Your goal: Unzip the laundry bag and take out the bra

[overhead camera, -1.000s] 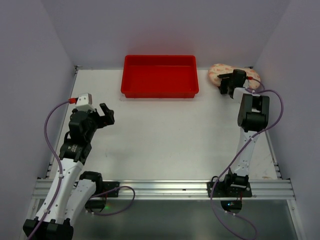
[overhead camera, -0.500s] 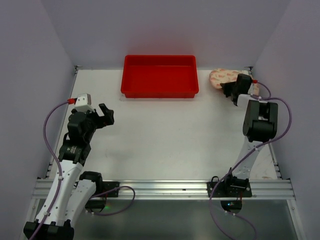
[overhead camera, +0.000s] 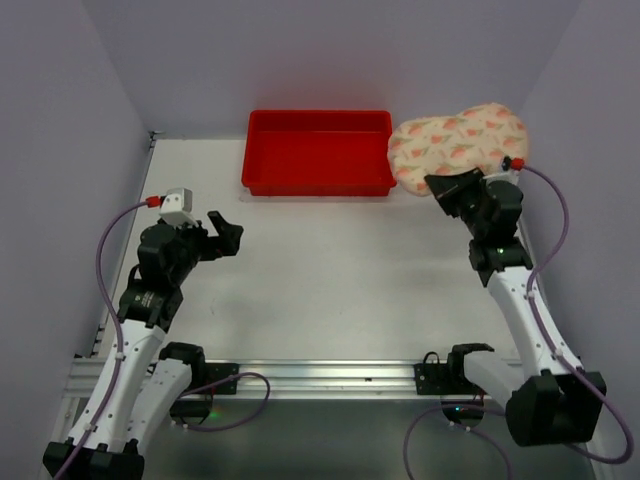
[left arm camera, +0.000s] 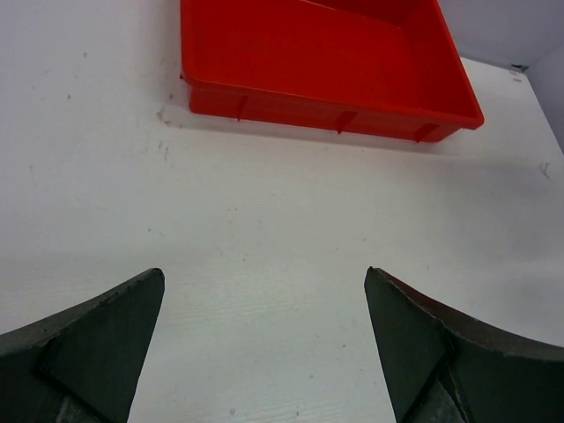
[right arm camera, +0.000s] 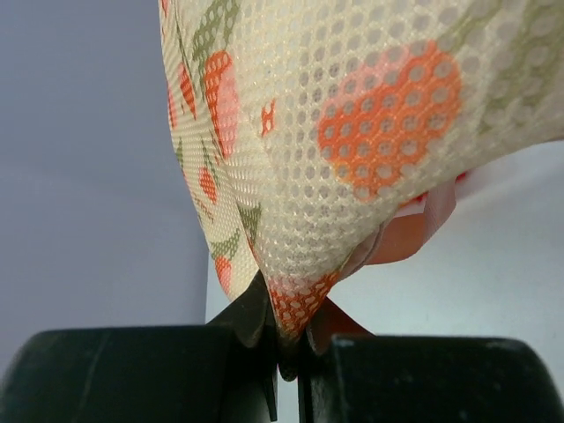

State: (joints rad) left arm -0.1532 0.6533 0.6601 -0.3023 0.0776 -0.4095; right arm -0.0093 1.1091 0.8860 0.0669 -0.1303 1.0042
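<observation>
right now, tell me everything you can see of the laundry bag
The laundry bag is a two-lobed pouch of cream mesh printed with red-orange and green marks. It is held up off the table at the far right, spread broadside to the top camera, with its left lobe next to the right end of the red tray. The right hand is shut on its lower edge, where a strip of pink trim shows. I cannot tell whether the zipper is open, or what is inside.
</observation>
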